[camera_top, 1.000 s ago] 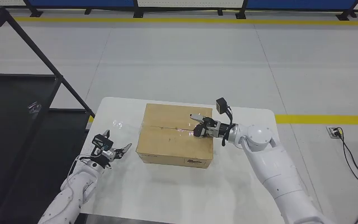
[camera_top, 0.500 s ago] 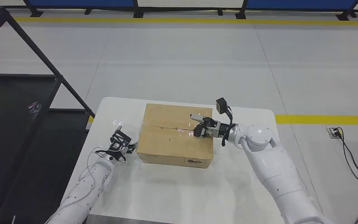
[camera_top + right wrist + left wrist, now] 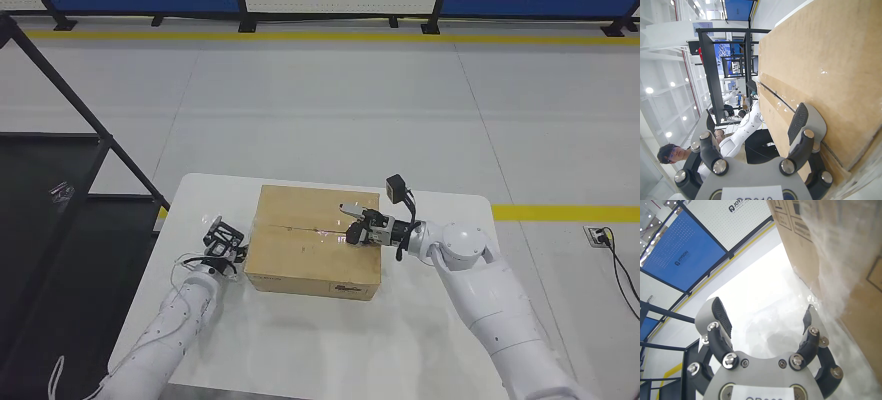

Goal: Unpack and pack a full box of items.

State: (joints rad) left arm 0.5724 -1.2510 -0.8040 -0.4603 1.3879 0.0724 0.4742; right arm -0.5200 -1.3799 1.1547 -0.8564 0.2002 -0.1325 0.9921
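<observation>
Left gripper (image 3: 234, 252), spread, is nearing the brown cardboard box (image 3: 300, 255), flaps shut mid-frame; right gripper (image 3: 349, 222) is sitting spread over its seam.

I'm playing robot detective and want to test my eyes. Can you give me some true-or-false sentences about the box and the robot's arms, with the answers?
1. The brown box has its top flaps shut. True.
2. The box stands on the floor. False: it stands on the white table.
3. The left jaws are open, close beside one side of the box. True.
4. The right jaws are squeezing a toy. False: they are open and hold nothing, at the top of the box by the seam between the flaps.
</observation>
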